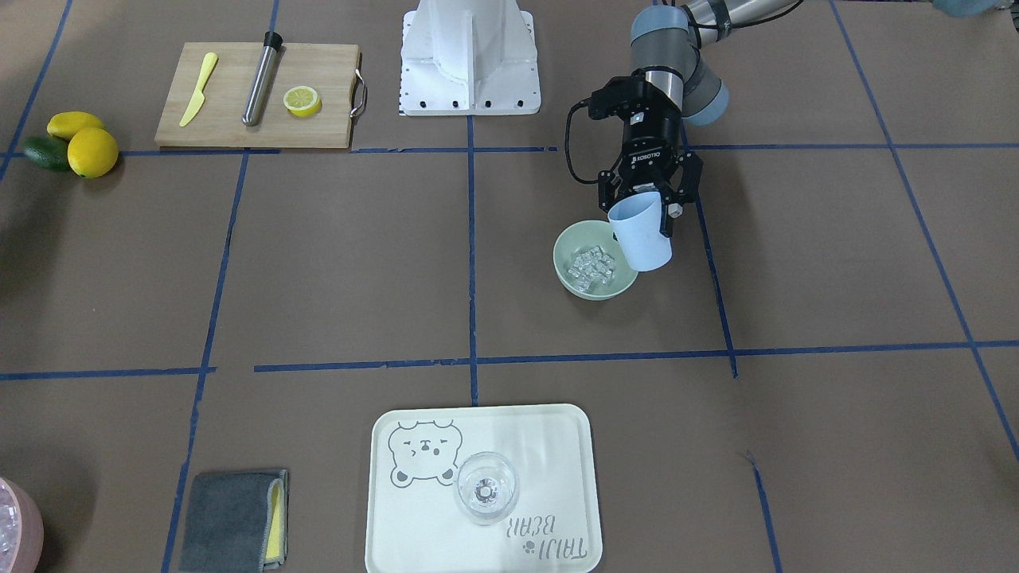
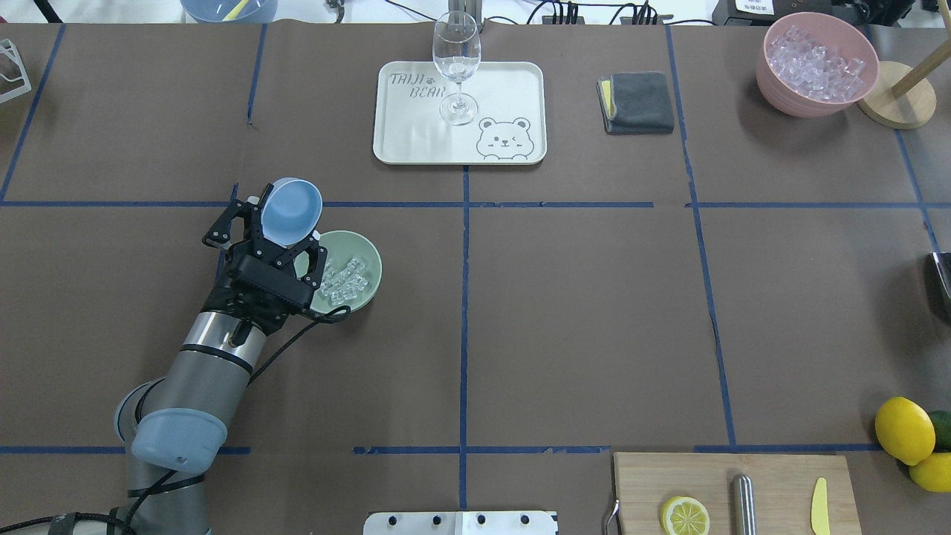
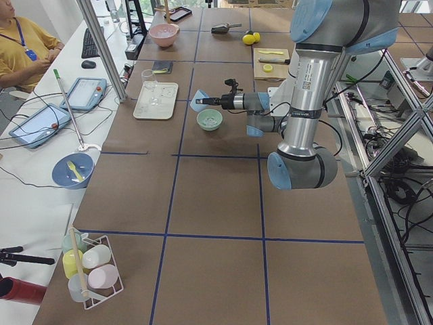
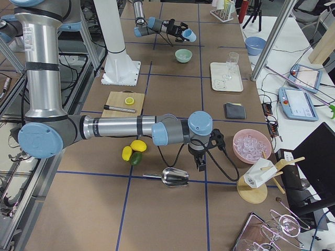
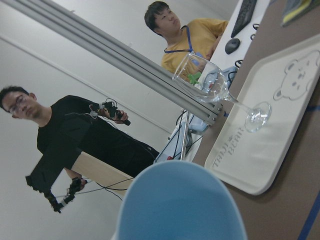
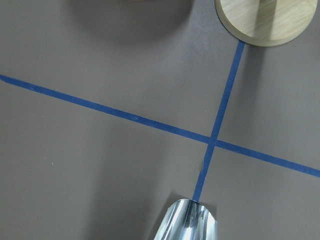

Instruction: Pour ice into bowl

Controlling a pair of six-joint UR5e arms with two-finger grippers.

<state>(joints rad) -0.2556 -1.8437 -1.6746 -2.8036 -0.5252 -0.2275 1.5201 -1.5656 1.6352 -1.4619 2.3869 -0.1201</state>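
Brown taped counter (image 1: 836, 263) holds the bowl (image 1: 562, 263), the ice (image 1: 593, 267) already heaped inside, just below and right of the left tool (image 1: 643, 208), which grips a tilted, empty-looking blue cup (image 1: 646, 243), while the distant right tool (image 4: 200, 163) is open and empty.

Left arm (image 2: 212, 364): silver tubes, pale-blue joint caps, black ROBOTIQ-marked left pincer (image 1: 642, 213), looping black cable (image 1: 568, 147).
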